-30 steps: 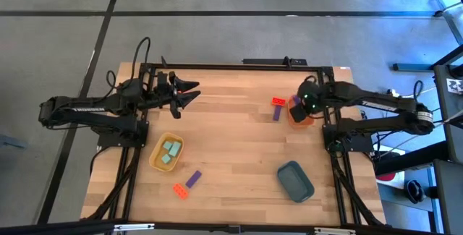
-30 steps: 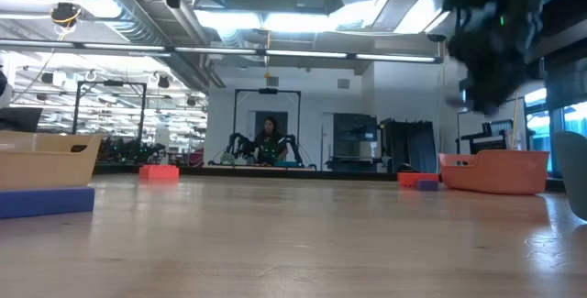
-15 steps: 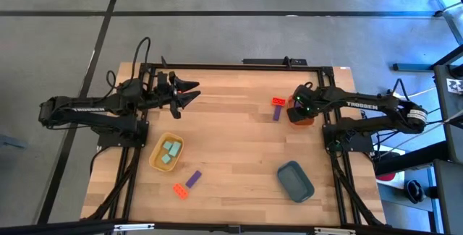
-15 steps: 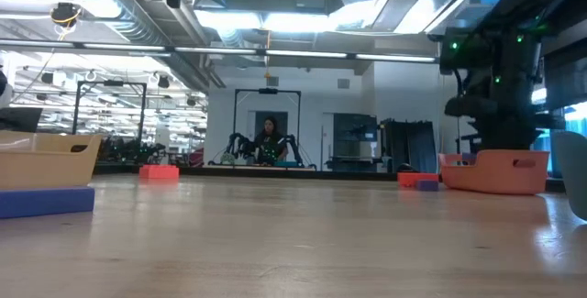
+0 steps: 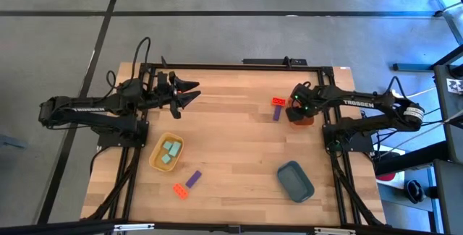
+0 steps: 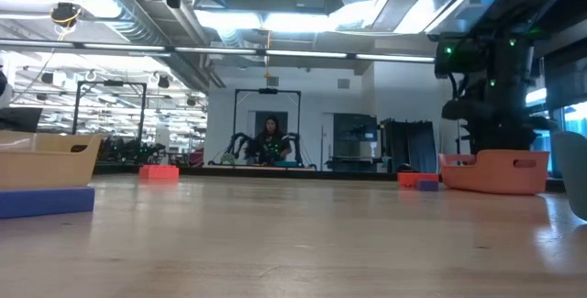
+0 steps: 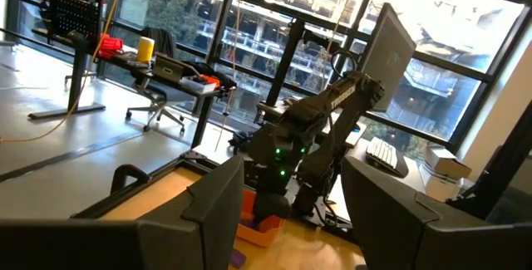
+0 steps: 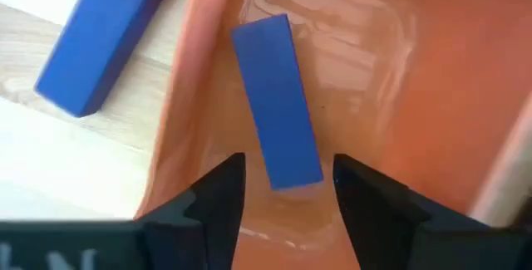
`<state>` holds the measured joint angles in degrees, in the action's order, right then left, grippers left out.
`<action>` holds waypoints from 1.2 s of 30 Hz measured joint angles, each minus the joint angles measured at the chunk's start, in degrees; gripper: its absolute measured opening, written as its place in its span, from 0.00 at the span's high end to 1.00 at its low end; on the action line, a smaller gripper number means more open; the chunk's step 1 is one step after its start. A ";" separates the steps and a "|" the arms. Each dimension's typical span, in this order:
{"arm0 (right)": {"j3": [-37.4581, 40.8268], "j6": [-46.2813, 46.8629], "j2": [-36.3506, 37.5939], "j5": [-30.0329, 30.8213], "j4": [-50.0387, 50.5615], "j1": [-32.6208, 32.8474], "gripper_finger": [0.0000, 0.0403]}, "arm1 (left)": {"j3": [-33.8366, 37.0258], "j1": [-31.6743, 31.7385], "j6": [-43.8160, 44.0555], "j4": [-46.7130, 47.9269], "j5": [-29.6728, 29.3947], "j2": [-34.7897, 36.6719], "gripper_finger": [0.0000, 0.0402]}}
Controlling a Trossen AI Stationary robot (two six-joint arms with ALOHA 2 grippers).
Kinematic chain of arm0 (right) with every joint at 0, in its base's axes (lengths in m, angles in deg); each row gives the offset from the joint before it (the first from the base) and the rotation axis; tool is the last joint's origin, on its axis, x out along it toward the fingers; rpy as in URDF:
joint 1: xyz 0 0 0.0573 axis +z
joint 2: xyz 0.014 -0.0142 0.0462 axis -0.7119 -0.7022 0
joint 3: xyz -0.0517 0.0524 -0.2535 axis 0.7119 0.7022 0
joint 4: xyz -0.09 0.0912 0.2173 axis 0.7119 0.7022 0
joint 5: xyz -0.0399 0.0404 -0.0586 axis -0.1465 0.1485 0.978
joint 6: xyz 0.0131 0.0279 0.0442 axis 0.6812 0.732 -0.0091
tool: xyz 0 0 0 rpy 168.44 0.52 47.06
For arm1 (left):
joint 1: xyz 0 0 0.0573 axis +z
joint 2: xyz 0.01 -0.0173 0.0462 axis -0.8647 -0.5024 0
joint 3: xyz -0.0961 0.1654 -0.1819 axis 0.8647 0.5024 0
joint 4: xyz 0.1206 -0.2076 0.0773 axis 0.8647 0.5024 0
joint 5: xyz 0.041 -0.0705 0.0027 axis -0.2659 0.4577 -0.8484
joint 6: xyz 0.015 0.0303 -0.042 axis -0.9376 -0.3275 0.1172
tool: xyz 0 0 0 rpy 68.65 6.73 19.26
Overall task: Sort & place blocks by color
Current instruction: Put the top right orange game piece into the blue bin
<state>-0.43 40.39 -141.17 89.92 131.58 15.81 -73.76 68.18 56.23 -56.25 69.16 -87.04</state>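
Observation:
A purple block (image 8: 277, 100) lies flat on the floor of the orange tray (image 8: 191, 79), with its near end between the fingers of my right gripper (image 8: 287, 191). That gripper (image 5: 298, 110) points down into the tray, open, a sliver of gap on each side of the block. Just outside the tray lie another purple block (image 5: 275, 113) and a red-orange one (image 5: 278, 102). The yellow tray (image 5: 156, 161) holds pale teal blocks (image 5: 170, 152). Near the front edge rest a purple block (image 5: 193, 178) and a red-orange block (image 5: 179, 189). My left gripper (image 5: 194, 94) waits open, raised at the far left.
A dark teal tray (image 5: 295, 180) sits near the front right. The middle of the wooden table (image 5: 231, 148) is bare. In the low view the orange tray (image 6: 500, 171) hides my right gripper's fingers. A person stands far off in the room behind.
My right gripper has come down from above the orange tray into it, shifting slightly toward the table's left. My left arm has kept still.

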 joint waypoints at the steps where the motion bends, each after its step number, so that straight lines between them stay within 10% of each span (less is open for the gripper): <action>1: -1.33 -1.44 0.04 0.03 1.57 0.00 0.54 | 0.00 0.00 0.00 -0.02 0.00 0.00 0.52; 9: -13.77 -11.04 7.26 0.05 3.38 1.40 0.53 | 0.01 0.00 0.02 -0.02 0.00 0.00 0.52; 22: -10.02 -18.48 17.71 -12.34 -46.17 12.45 0.53 | 0.01 -0.02 0.00 -0.02 -0.34 0.00 0.52; 36: -9.93 -21.64 17.16 -13.06 -49.65 14.47 0.53 | 0.00 -0.02 0.00 -0.02 -0.44 0.00 0.52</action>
<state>-10.36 18.75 -124.01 76.86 81.93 30.28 -73.75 68.16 56.23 -56.27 68.72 -87.04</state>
